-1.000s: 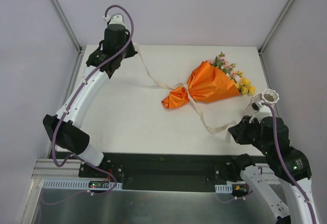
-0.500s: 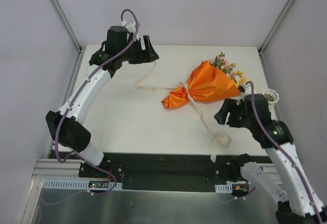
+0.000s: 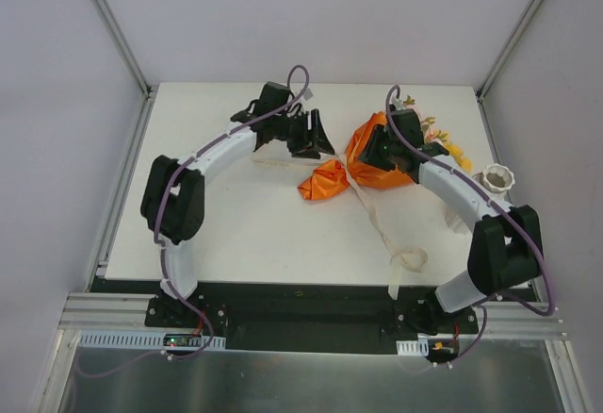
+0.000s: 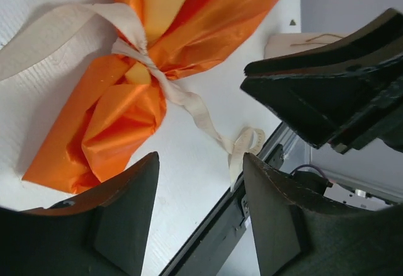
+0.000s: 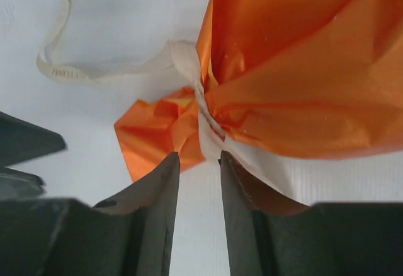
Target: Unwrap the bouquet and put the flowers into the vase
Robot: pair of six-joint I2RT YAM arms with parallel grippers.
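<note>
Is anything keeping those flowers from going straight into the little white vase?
Yes: the flowers sit wrapped in the orange paper, cinched at its neck by the cream ribbon. Nothing visible covers the vase, standing apart to their right.

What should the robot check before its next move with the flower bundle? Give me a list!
1. Cream ribbon off the bright orange paper sheet: not ok, it is wound round the pinched waist.
2. Left end effector open and empty: ok.
3. Right end effector partly open and empty, tips just short of the ribbon: ok.
4. Yellow and pink roses free of the paper: not ok, the sheet wraps their stems.
5. Small white scalloped vase upright near the table's right edge: ok.
6. The two end effectors apart from each other: ok.
</note>
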